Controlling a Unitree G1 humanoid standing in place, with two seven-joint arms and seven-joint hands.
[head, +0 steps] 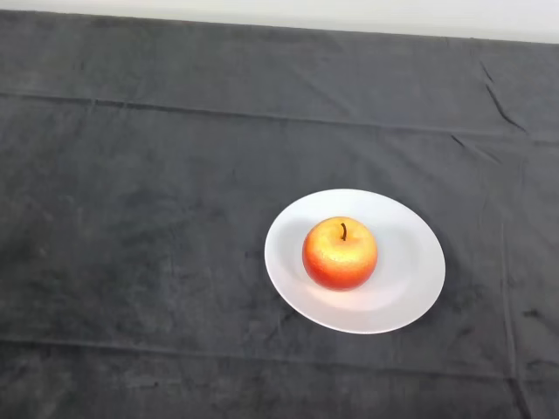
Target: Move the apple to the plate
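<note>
Apple upright on white plate, slightly left of centre, stem up. Dark cloth beneath. Robot hands out of frame, left one open. Placement apparently done; risk: nudged plate could roll apple off.

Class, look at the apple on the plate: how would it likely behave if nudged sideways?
The apple looks round, so it would probably roll rather than slide. Its skin appears glossy, so likely slippery to hold. Sitting stem-up on the smooth white plate, it might tip off centre easily.
</note>
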